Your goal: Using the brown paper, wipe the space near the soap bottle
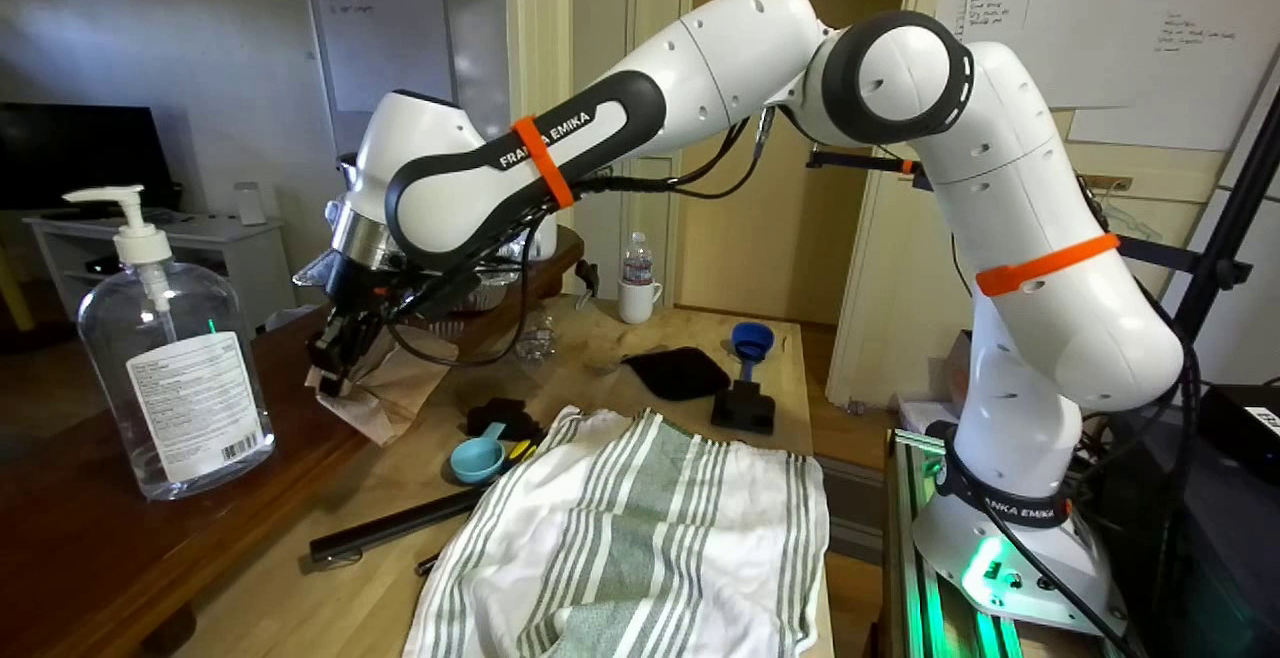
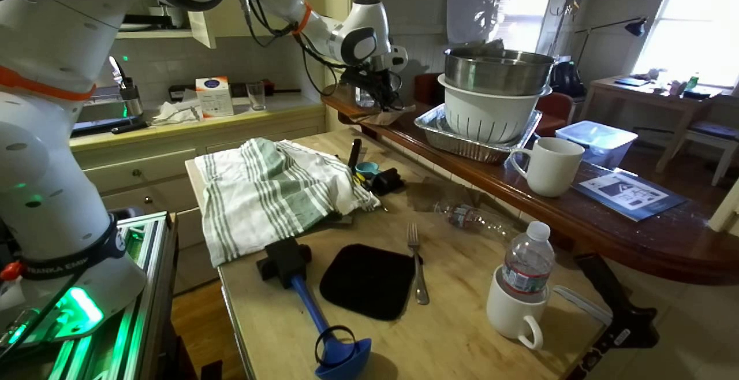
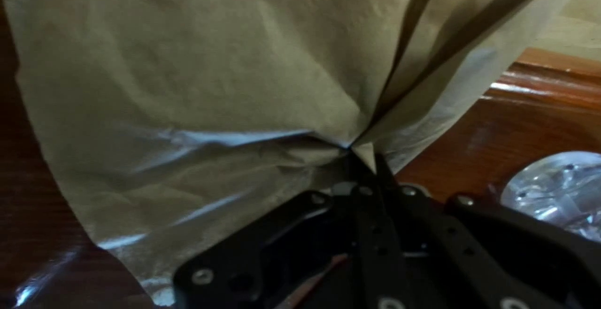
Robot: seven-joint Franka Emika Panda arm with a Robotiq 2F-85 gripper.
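Observation:
The brown paper point(image 1: 385, 393) lies crumpled at the edge of the dark wooden ledge point(image 1: 290, 458). It also shows in an exterior view point(image 2: 388, 116) and fills much of the wrist view point(image 3: 220, 74). My gripper point(image 1: 332, 383) is shut on the paper, with a pinched fold between its fingertips point(image 3: 368, 161) in the wrist view. The clear soap bottle point(image 1: 190, 378) with a white pump stands upright on the ledge, beside the gripper and apart from it. Its round clear part point(image 3: 558, 189) shows at the right of the wrist view. It is partly hidden behind the gripper in an exterior view point(image 2: 364, 98).
A striped towel point(image 1: 640, 538), teal scoop point(image 1: 478, 458), black pad point(image 1: 680, 373) and blue ladle point(image 1: 752, 343) lie on the lower wooden table. A foil tray point(image 2: 462, 146) with a white colander point(image 2: 488, 114) and a mug point(image 2: 548, 166) stand farther along the ledge.

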